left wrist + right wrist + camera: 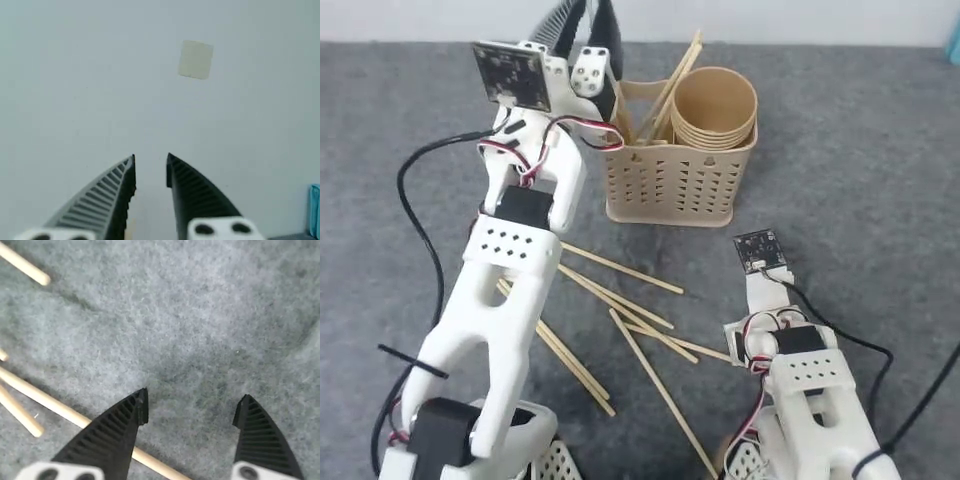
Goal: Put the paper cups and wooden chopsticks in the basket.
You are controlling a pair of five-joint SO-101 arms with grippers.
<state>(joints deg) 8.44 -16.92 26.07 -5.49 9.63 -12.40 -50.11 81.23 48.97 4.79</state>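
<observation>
The beige slotted basket stands at the back of the grey mat. Stacked paper cups sit inside it, with a few wooden chopsticks leaning beside them. Several more chopsticks lie scattered on the mat in front of the basket. My left gripper is raised high just left of the basket and points at the wall. It is open with a narrow gap and holds nothing. Low over the mat, my right gripper is open and empty, with a chopstick lying under one finger.
The right arm stands at the front right, with black cables trailing on its right side. A pale square patch marks the wall. A blue object shows at the far right edge.
</observation>
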